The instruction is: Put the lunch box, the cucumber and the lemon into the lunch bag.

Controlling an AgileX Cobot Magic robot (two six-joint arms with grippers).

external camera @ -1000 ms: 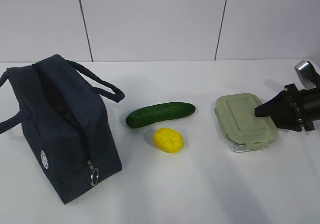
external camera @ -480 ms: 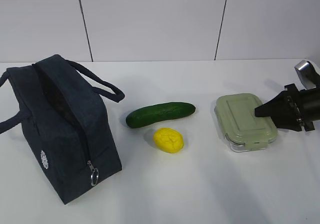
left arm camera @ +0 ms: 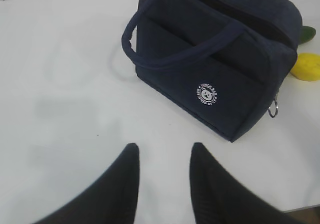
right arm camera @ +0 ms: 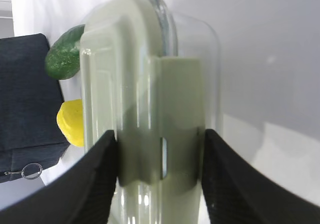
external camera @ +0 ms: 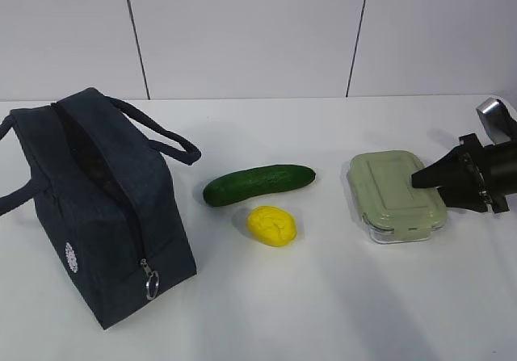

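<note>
**Right gripper clamps the lunch box, the bag waits on the left**

Nearest to me, on the left of the white table [external camera: 323, 312], stands the lunch bag [external camera: 105, 207], dark navy, upright on its base. A metal ring pull [external camera: 152, 283] hangs at its near corner, and a small white round logo [external camera: 72, 257] sits low on the near end. The zipper line runs along the top, away from me; I cannot tell how far it is open. Two loop handles fall to each side of the bag.

A little further, in the middle of the table, lies the lemon [external camera: 272, 225], bright yellow, just in front of the cucumber [external camera: 258, 183] but not touching it. The cucumber lies almost crosswise, its left end near the bag.

To the right rests the lunch box [external camera: 396, 195] with the pale green lid, flat on the table. The right gripper [external camera: 428, 185] comes from the right edge, and the wrist view shows its two black fingers [right arm camera: 97, 184] pressed on both sides of the lid latch, so it is closed on the lunch box.

The left gripper [left arm camera: 162, 156] I see only in its own wrist camera: its two dark fingers stand apart above the bare table, holding nothing, with the logo side of the bag ahead of them
</note>
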